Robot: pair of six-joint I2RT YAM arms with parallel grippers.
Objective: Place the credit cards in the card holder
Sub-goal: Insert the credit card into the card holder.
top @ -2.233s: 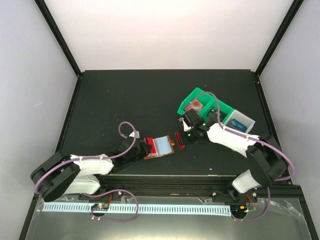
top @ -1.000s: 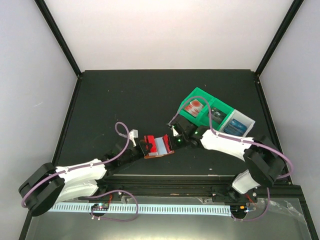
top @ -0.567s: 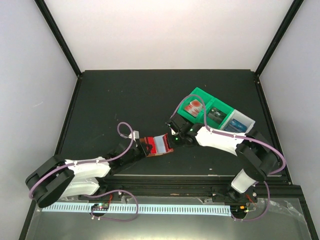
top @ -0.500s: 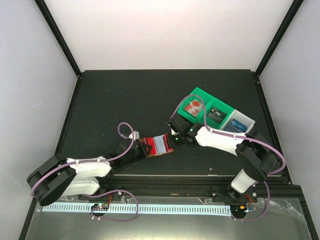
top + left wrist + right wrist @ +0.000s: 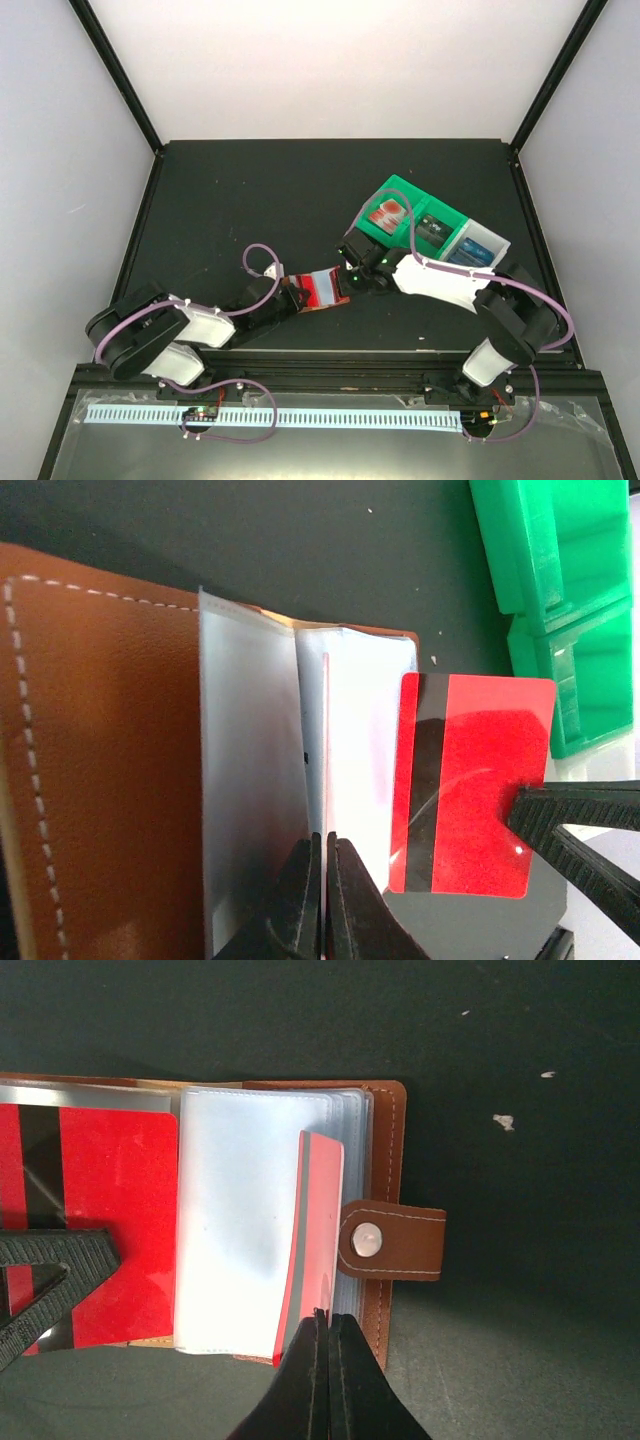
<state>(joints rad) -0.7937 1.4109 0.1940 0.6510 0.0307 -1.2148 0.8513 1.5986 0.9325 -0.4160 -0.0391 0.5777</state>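
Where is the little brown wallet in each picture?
Top external: card holder near the middle, between left gripper and right gripper.
Left wrist: its brown cover fills the left side.
Right wrist: across left and middle, snap tab at right.
Shared landmark: a red credit card at its clear sleeves.

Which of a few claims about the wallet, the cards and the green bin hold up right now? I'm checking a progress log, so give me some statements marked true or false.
1. The wallet lies open. True.
2. The right gripper is shut on a red card. True.
3. The green bin is empty. False: it holds a second red card and a dark card, one in each compartment.
4. The snap tab is fastened. False: it sticks out sideways, undone.
5. The left gripper is open, away from the wallet. False: it pinches a clear sleeve of the wallet.
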